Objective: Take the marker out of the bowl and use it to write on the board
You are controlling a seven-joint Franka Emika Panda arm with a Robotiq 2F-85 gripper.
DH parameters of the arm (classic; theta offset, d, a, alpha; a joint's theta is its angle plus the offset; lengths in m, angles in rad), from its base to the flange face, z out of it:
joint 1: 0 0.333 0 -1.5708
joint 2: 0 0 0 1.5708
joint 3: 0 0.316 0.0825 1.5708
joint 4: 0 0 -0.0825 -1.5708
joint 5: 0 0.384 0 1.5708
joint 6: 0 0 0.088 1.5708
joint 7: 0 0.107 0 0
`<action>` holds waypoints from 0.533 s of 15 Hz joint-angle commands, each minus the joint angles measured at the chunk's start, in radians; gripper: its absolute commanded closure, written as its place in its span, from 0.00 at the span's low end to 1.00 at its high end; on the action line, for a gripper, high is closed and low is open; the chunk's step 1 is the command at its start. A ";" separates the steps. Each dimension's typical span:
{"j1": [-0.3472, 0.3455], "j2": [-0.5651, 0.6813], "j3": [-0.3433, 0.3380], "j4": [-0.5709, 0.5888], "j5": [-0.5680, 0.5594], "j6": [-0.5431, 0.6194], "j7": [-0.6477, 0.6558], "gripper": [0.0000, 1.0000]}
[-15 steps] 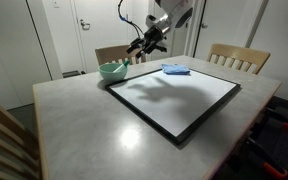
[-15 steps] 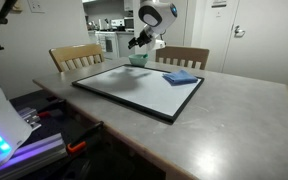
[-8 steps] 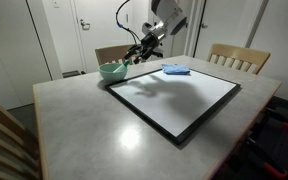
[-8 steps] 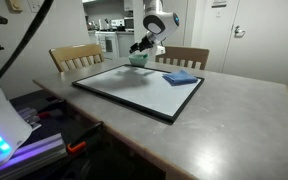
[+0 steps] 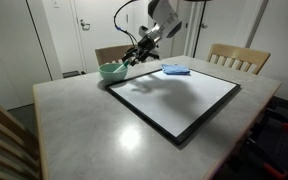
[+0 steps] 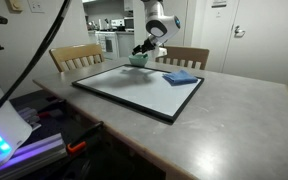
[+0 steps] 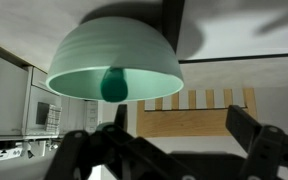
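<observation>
Your gripper hangs with its jaws wide apart and nothing between them. In the wrist view its fingers stand at either side of the bottom edge with open space in the middle. The bowl sits on the grey table, just off the far corner of the board. In both exterior views the gripper is just beside the bowl, above rim height, on the board's side. So the bowl lies ahead of and below the hand, away from the board, not under it.

The wrist view stands upside down, so the bowl reads as a dome at the top. It sits off centre there, lined up with one finger rather than with the gap between the two. By my judgement, that offset is what your next move turns on: shift sideways until the bowl's mouth lies between the jaws, then go down.

You can see the green marker plainly in the first exterior view, sticking up out of the bowl. In the wrist view a dark rounded blob at the bowl's rim may be its end. If so, its long axis points roughly toward the camera, but do not bank on that. Read its lie once the mouth is in view, then turn the wrist so the jaws close across the stick, not along it.
</observation>
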 commanded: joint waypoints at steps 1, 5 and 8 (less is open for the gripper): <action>-0.006 0.062 0.022 0.095 -0.022 0.020 0.023 0.00; -0.013 0.112 0.024 0.166 -0.029 0.026 0.052 0.00; -0.016 0.151 0.027 0.225 -0.047 0.018 0.080 0.00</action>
